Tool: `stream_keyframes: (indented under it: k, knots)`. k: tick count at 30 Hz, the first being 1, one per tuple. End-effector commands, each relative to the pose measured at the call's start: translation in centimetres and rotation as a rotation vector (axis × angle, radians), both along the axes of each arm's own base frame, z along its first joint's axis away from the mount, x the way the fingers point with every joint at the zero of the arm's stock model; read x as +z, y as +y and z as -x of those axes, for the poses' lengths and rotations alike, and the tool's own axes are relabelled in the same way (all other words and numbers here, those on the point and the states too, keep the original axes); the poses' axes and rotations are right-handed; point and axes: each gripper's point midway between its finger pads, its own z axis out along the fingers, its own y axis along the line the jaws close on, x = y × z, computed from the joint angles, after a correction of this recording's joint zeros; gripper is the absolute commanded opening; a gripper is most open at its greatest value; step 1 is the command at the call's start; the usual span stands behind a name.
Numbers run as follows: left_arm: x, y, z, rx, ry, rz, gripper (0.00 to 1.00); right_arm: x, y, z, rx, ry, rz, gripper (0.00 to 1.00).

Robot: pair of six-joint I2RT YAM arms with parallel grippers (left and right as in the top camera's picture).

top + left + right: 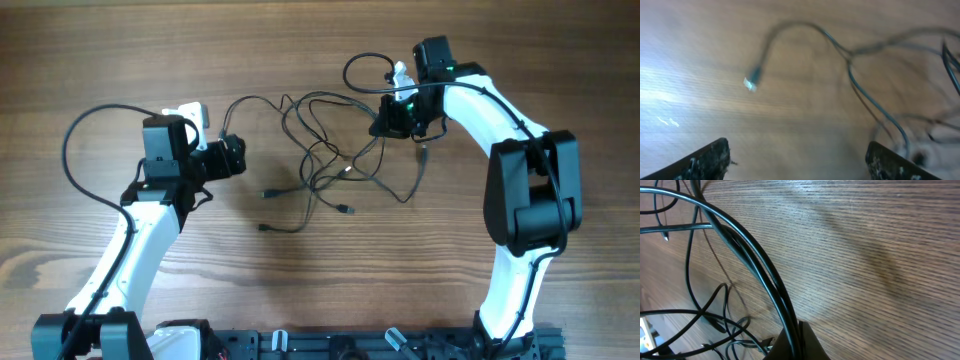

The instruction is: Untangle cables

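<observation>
1. Cables (322, 150): sprawl in a loose knot of crossing loops in the middle of the bench (120, 60), between the two arms. Trail several small plug ends toward the near side.
2. Left pincer (797, 162): gapes wide and grips nothing. Hovers just left of the tangle, over bare wood, with one lone plug (752, 82) and its strand lying ahead in the wrist view.
3. Right pincer (799, 341): clamped shut on the cables at the far right edge of the knot. Shows two or three strands running straight into the pinch and arcing away in a taut curve.
4. Handling, as a judgement: very light and flexible, with enough stiffness to hold loops and arcs. Likely to drag the whole knot along when a single strand is pulled. Smooth sheath, so probably slippery in a slack grip. Plug heads likely to snag inside loops.
5. Where to take hold: best on a lone strand outside the crossings or just behind a free plug end, never in the thick of the knot. Calls for a full close, given how thin each cord is.
6. Progress: knot not yet undone, with many loops overlapping at the centre.
</observation>
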Motion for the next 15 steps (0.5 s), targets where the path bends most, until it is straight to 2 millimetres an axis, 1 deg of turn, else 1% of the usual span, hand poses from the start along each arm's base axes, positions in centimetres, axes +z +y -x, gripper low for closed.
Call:
stream_keyframes:
  k: [1,5,8,11,12,15]
  knots:
    - [0.6,-4.1,2.2,-0.127,0.073,0.195,1.0,-0.5,-0.1,-0.2,-0.015,0.004,0.01,0.04]
    - [-0.5,-6.4,4.5,-0.22,0.153,0.181,1.0,-0.5,0.0,-0.3,-0.036,0.01,0.006,0.05]
    - [-1.7,-8.2,5.2,-0.275,0.189,0.16,1.0,-0.5,0.0,-0.3,-0.035,0.013,0.007,0.05]
    - [-3.5,-9.4,5.3,-0.307,0.221,0.114,1.0,-0.5,-0.1,-0.1,-0.034,0.02,0.009,0.07]
    - [-4.4,-10.0,5.7,-0.324,0.247,0.111,1.0,-0.5,-0.1,0.0,-0.034,0.024,0.01,0.1]
    - [-6.5,-11.1,6.7,-0.356,0.318,0.102,1.0,-0.5,-0.1,0.0,-0.033,0.024,0.01,0.15]
